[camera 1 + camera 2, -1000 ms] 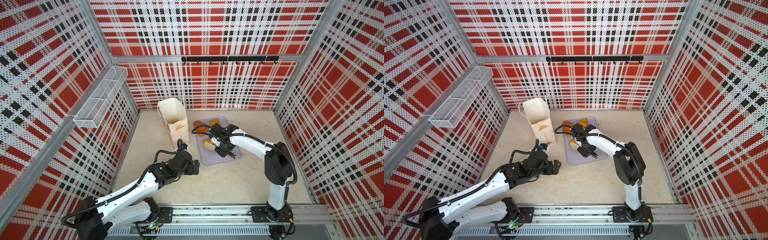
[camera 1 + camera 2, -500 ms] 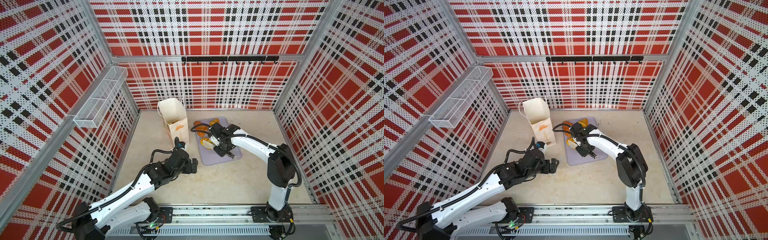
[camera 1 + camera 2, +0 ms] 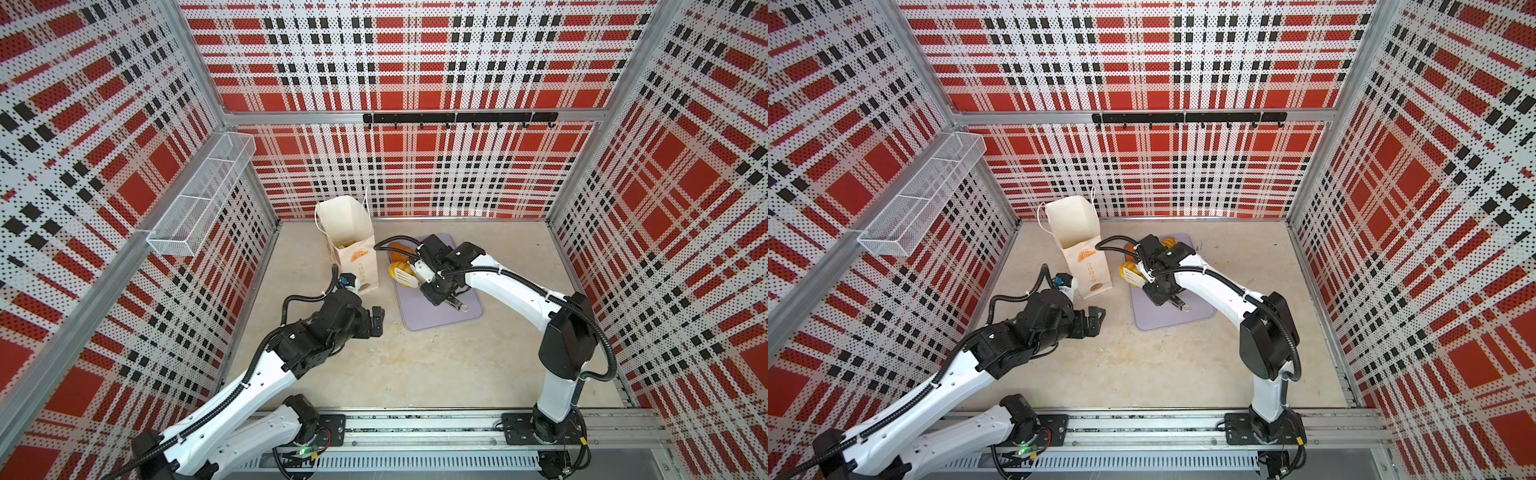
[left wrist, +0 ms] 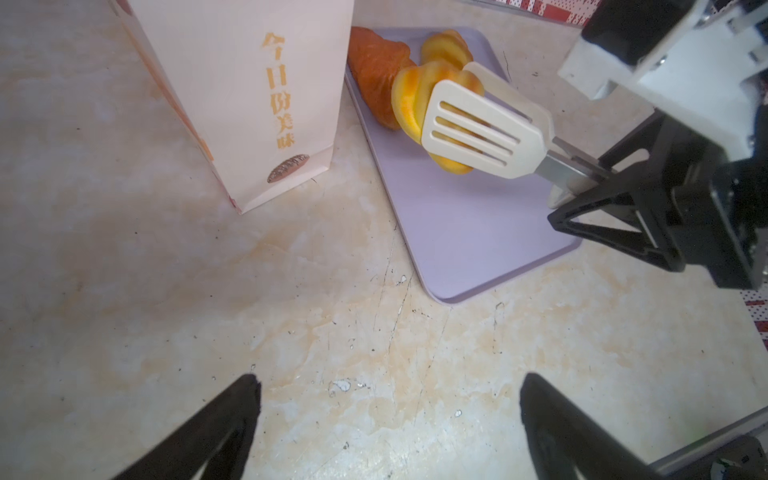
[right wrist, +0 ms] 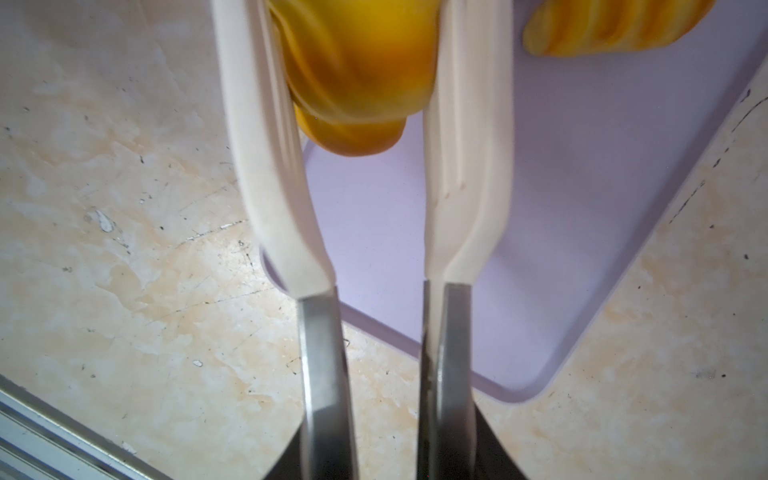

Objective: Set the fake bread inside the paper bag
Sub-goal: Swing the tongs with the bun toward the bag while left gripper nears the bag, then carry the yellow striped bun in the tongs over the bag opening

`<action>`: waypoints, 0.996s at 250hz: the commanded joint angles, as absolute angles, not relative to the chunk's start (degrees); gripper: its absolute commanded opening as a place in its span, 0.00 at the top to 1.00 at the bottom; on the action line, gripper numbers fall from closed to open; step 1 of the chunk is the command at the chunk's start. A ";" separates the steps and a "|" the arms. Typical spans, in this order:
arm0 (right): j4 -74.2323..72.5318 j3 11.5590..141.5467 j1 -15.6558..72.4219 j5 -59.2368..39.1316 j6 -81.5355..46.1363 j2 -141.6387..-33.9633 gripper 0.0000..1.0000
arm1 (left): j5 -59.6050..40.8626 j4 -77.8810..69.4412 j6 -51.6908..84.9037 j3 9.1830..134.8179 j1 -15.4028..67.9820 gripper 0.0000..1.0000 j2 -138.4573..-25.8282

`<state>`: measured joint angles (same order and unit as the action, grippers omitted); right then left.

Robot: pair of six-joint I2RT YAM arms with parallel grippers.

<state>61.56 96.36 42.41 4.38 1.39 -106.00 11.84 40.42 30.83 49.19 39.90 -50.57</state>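
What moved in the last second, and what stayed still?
The right pincer, shut on the tongs that squeeze a yellow croissant, carried it a little toward the paper bag. The open left pincer edged slightly nearer the bag too. The bag, the lilac tray and the brown croissant stayed put.

We find the paper bag (image 3: pixel 356 266) standing toward the table's (image 3: pixel 415 365) back, just left of the tray (image 3: pixel 440 311). At the tray's far end lie a croissant (image 4: pixel 378 79) and a roll (image 4: pixel 446 45). The tongs (image 4: pixel 478 133) hold a second roll (image 4: pixel 409 97) over its left edge. The left gripper (image 4: pixel 388 378) hovers before the bag.
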 commanded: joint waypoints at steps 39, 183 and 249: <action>58.00 99.69 43.48 0.81 -0.02 -102.46 0.61 | 8.95 45.44 25.48 53.84 35.83 0.00 -50.12; 56.82 104.53 43.54 -0.81 -2.02 -100.06 0.61 | 4.23 49.99 19.60 61.33 28.36 0.01 -50.47; 56.34 109.98 43.84 -2.44 -1.76 -100.32 0.60 | 3.20 50.49 18.44 62.40 27.07 0.00 -50.98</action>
<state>59.72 106.28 43.35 -1.08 -1.65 -103.13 3.95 49.39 20.01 60.60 27.68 -50.81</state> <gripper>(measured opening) 0.397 0.994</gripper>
